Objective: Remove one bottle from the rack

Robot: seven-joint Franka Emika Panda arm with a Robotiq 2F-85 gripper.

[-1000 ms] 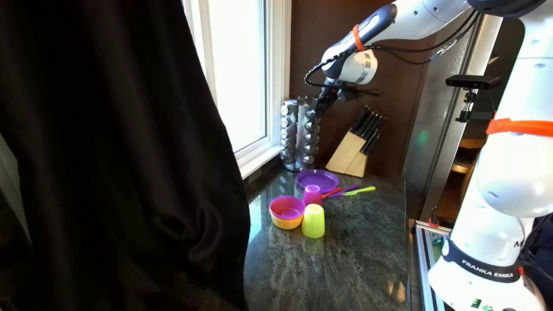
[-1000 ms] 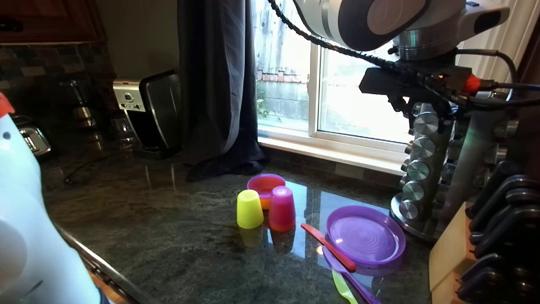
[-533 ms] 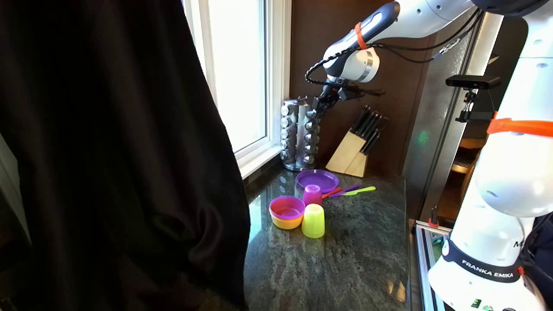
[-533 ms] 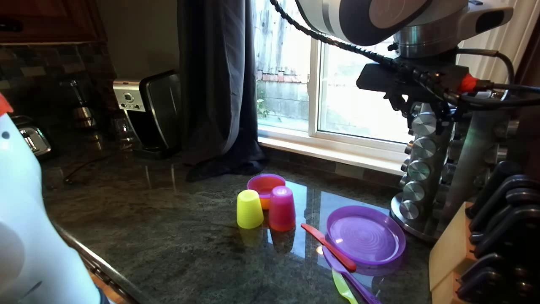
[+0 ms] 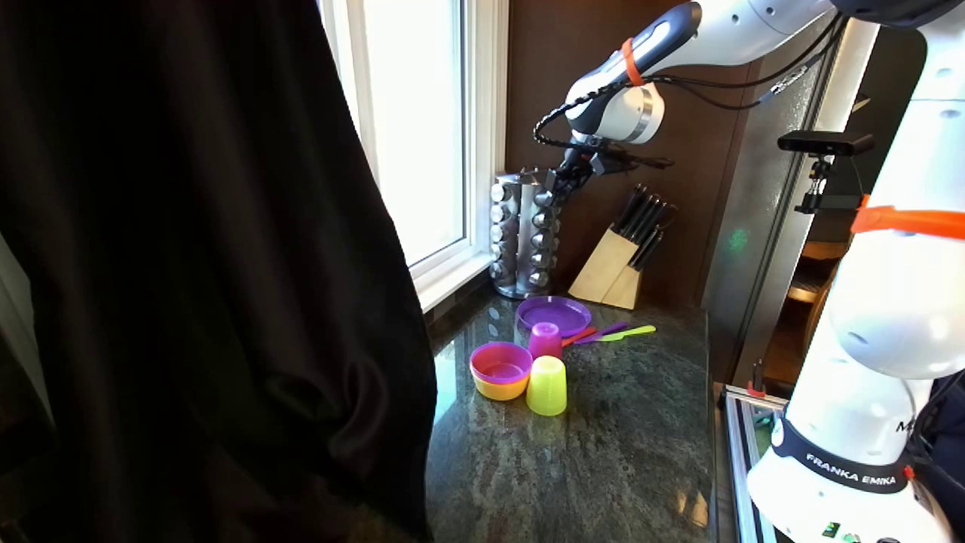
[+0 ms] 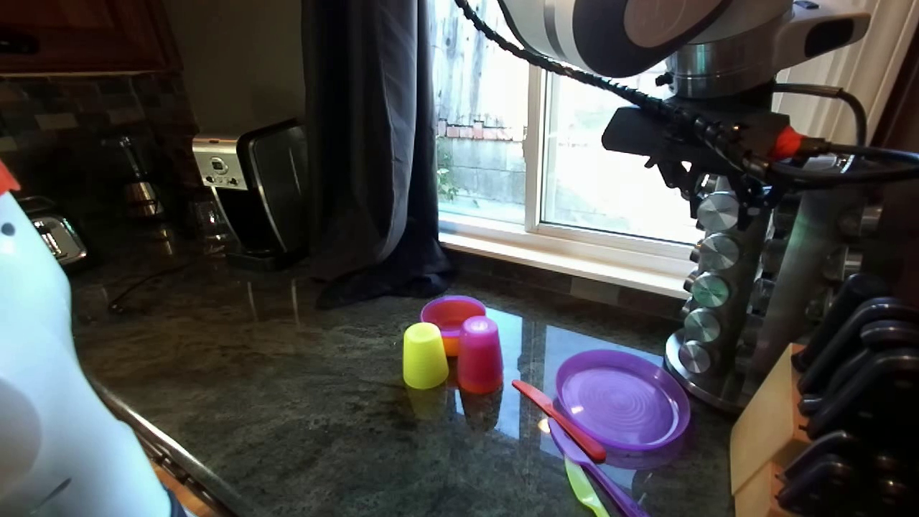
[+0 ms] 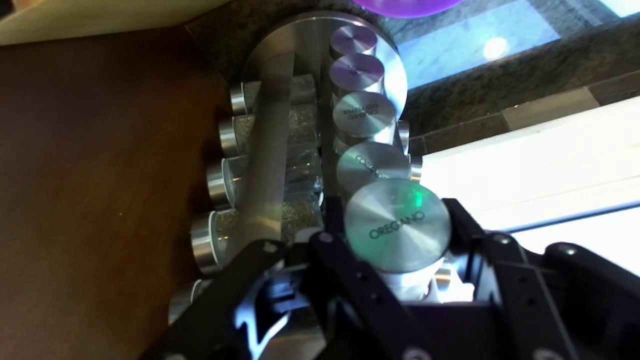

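Note:
The rack (image 5: 531,237) is a tall silvery tower holding stacked clear jars with silvery caps. It stands in the far corner in both exterior views, and the wrist view looks down along it (image 7: 267,185). The bottle (image 7: 397,225) is the top jar of one column, its cap lettered OREGANO. It sits in its place in the rack, and its cap also shows in an exterior view (image 6: 718,212). My gripper (image 7: 398,212) has a black finger against each side of this cap, shut on it. The jar's glass body is mostly hidden by the cap and fingers.
A wooden knife block (image 6: 761,424) stands close beside the rack. A purple plate (image 6: 621,402) lies in front of it, with several plastic knives. A yellow-green cup (image 6: 425,355), a pink cup (image 6: 481,355) and stacked bowls (image 5: 500,362) stand nearer. The window (image 5: 415,121) is beside the rack.
My gripper shifts slightly left in an exterior view. The jar column beneath it moves very slightly the same way, as if the rack turns a little. The objects on the counter stay put.

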